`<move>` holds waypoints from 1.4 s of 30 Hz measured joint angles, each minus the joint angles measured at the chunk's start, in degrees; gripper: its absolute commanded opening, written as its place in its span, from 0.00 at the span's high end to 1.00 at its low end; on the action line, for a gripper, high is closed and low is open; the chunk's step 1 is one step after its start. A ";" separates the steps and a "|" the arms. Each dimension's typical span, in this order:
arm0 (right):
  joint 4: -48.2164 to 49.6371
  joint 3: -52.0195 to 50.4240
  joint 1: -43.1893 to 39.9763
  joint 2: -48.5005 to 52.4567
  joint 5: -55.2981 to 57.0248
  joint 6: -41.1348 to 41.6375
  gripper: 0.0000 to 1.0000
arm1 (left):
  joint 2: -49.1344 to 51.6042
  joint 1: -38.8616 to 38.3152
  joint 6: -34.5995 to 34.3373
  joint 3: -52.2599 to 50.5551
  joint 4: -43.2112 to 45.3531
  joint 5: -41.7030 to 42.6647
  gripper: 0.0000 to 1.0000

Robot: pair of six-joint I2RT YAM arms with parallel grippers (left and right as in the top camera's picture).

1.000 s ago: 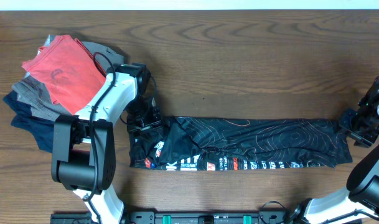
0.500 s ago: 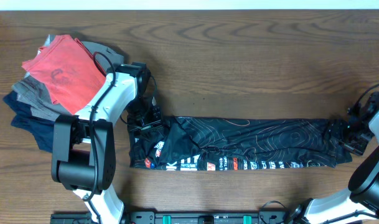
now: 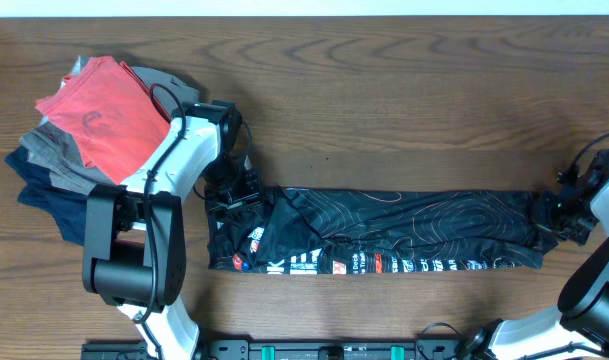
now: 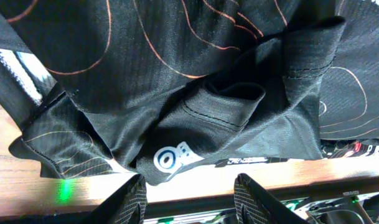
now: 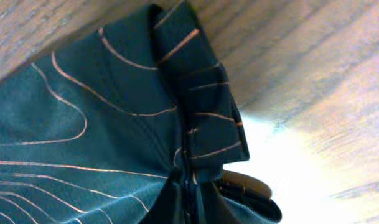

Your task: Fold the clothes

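The clothes, a black jersey (image 3: 414,230) with thin orange contour lines and white lettering, lie as a long strip across the table front. My right gripper (image 3: 550,215) sits at the strip's right end, shut on a bunched pinch of the fabric (image 5: 195,124); its closed fingertips show at the bottom of the right wrist view. My left gripper (image 3: 232,194) hovers over the strip's rumpled left end. Its fingers (image 4: 134,200) stand apart, with bare table between them and the jersey's folded edge (image 4: 177,81) just beyond their tips.
A pile of other garments lies at the back left: a red shirt (image 3: 99,110) on top of grey (image 3: 49,150) and navy (image 3: 44,195) ones. The left arm's body (image 3: 134,250) stands beside the jersey's left end. The wooden table (image 3: 404,90) stretches behind the strip.
The right gripper moved left onto the jersey's right end and shut on it, bunching that end slightly inward. The left arm and gripper have not moved.
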 measured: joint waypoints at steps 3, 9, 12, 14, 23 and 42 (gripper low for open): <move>-0.85 0.44 -0.04 0.07 0.13 1.29 0.99 | 0.00 0.02 0.09 0.00 -0.07 0.02 0.59; -11.74 8.90 -1.86 1.53 -0.02 2.82 0.99 | -1.75 0.48 0.22 0.02 1.31 0.00 0.58; -16.63 16.06 -2.08 1.55 -0.02 3.04 0.99 | -5.03 1.03 0.22 0.15 1.79 0.02 0.58; -20.17 20.31 -1.68 1.53 -0.52 3.04 0.99 | -7.08 1.18 0.22 0.39 1.79 0.02 0.58; -33.70 23.50 8.22 1.53 -2.64 3.04 0.99 | -8.90 1.20 0.22 0.87 0.66 0.02 0.58; -37.64 23.50 37.38 1.53 -3.48 15.21 0.99 | -8.90 1.20 0.20 0.87 0.31 0.02 0.58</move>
